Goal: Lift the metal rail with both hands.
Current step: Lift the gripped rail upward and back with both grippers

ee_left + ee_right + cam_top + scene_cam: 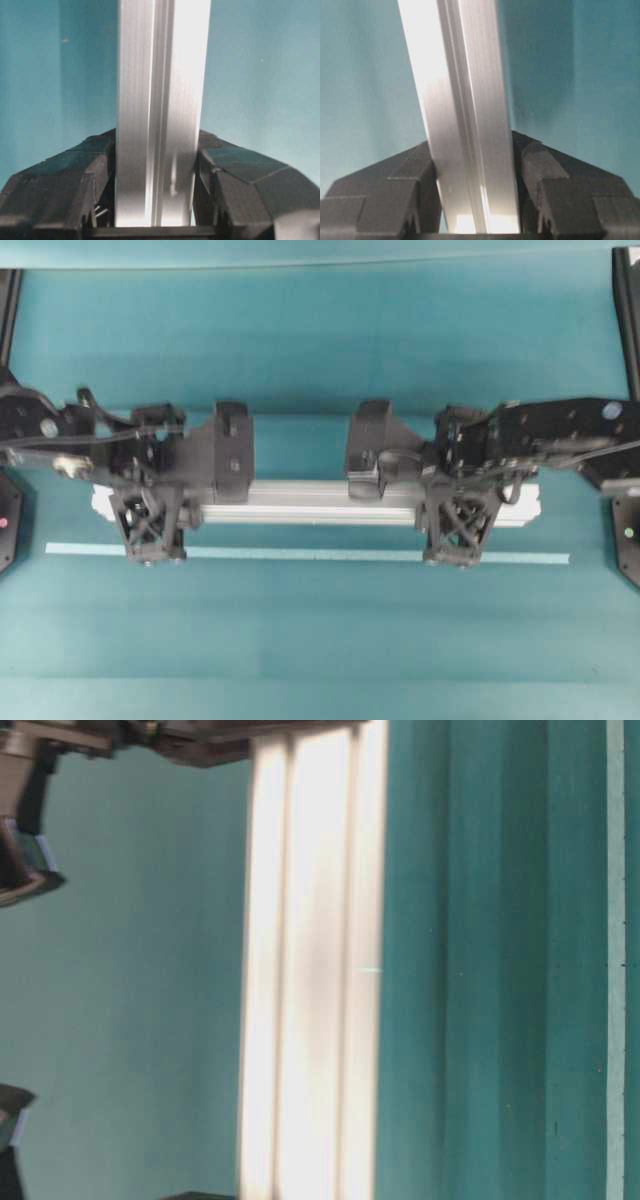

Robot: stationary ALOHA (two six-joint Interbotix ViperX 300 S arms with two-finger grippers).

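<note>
The metal rail (310, 502) is a long silver grooved bar held left to right above the teal mat. My left gripper (152, 540) is shut on it near its left end, and my right gripper (458, 540) is shut on it near its right end. In the left wrist view the rail (160, 100) runs straight up between the black fingers (85, 180), which press both its sides at the gripper (157, 200). In the right wrist view the rail (455, 75) leans slightly left inside the gripper (477, 200). The table-level view shows the rail (310, 970) close and blurred. It is off the mat.
A thin pale flat strip (300, 554) lies on the mat in front of the rail and shows again in the table-level view as a strip (616, 960). Black arm bases stand at the left edge (8, 510) and right edge (628, 540).
</note>
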